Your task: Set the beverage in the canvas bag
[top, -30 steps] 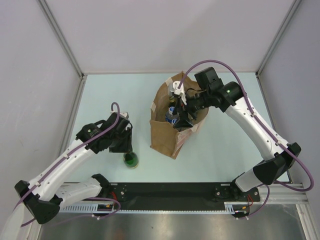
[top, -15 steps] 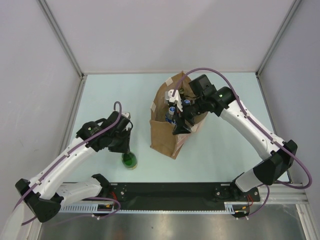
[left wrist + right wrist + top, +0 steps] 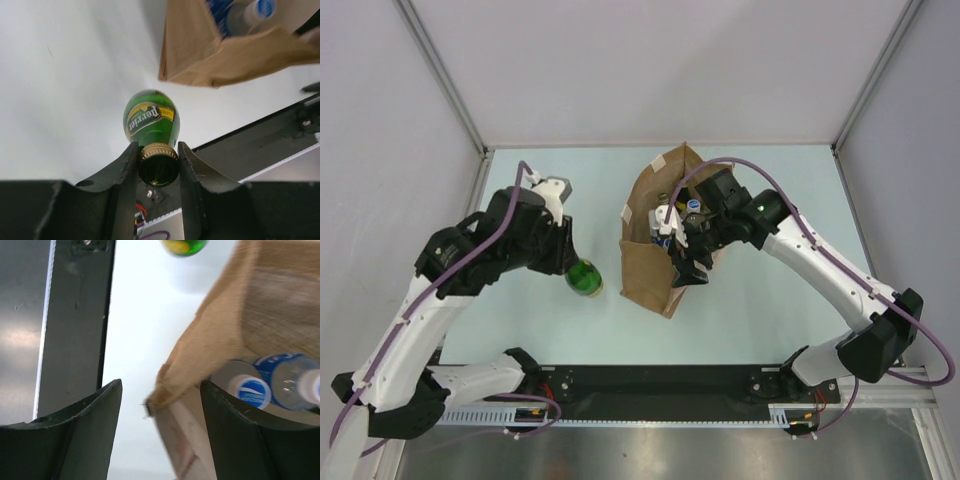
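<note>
Clamping green bottle (image 3: 150,122) at neck in left gripper (image 3: 157,151) | right gripper (image 3: 160,390) open astride canvas bag (image 3: 210,340) rim

The bag (image 3: 645,270) stood at the centre of the top view, and its mouth was crowded. Water bottles (image 3: 692,205) filled the middle part, and the right gripper (image 3: 682,262) straddled the lower-right rim with its fingers apart, its arm (image 3: 830,260) reaching in from the right. The left part of the mouth looked unblocked from above. Only a narrow strip of bare table (image 3: 750,310) separated the bag from the green bottle (image 3: 584,278), clamped by the neck in the left gripper (image 3: 570,262). Wider bare table lay at the left of the frame and at lower right — hemmed by the side walls (image 3: 380,150) and the black rail (image 3: 670,380) at the bottom.
</note>
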`<state>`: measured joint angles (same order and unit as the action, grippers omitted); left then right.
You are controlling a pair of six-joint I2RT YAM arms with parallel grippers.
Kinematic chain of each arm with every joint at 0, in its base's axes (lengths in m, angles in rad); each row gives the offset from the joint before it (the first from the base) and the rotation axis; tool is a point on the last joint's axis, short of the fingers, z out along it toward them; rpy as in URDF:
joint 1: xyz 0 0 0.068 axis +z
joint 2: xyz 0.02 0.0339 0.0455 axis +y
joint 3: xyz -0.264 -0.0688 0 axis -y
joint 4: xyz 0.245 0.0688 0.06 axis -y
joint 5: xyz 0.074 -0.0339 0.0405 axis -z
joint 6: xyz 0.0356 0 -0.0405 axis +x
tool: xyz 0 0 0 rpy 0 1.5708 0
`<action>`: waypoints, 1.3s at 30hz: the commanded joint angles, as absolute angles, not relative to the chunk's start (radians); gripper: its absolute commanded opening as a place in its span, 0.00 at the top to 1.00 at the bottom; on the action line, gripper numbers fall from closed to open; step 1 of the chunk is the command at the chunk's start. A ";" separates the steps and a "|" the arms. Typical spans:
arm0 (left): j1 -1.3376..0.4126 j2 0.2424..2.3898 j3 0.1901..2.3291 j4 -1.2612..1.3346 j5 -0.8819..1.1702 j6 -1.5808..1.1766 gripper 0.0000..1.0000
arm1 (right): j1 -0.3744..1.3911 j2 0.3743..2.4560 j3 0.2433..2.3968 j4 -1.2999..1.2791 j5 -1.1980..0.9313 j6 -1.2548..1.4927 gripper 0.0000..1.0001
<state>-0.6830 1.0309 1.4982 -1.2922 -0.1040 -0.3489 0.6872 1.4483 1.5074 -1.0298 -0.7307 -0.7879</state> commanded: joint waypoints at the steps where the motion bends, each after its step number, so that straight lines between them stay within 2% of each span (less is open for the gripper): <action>1: -0.680 1.100 1.721 -1.216 -0.081 -0.305 1.00 | 0.739 1.375 1.430 -1.014 -0.772 -0.909 0.31; 11: -0.680 1.307 2.167 -1.223 -0.028 -0.368 1.00 | 0.770 1.322 1.290 -0.873 -0.801 -1.003 0.31; 22: -0.680 1.466 2.405 -1.132 0.074 -0.371 1.00 | 0.793 1.345 1.258 -0.821 -0.801 -1.003 0.32; 27: -0.678 1.477 2.381 -1.042 0.086 -0.377 1.00 | 0.808 1.336 1.244 -0.821 -0.793 -1.015 0.31; 39: -0.681 1.523 2.132 -0.917 0.155 -0.331 1.00 | 0.807 1.284 1.249 -0.867 -0.785 -1.035 0.32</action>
<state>-0.6830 1.5246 2.1757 -1.1187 0.1017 -0.3359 0.7937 1.3327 1.2510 -0.8452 -0.7547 -1.0172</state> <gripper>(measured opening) 0.376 0.687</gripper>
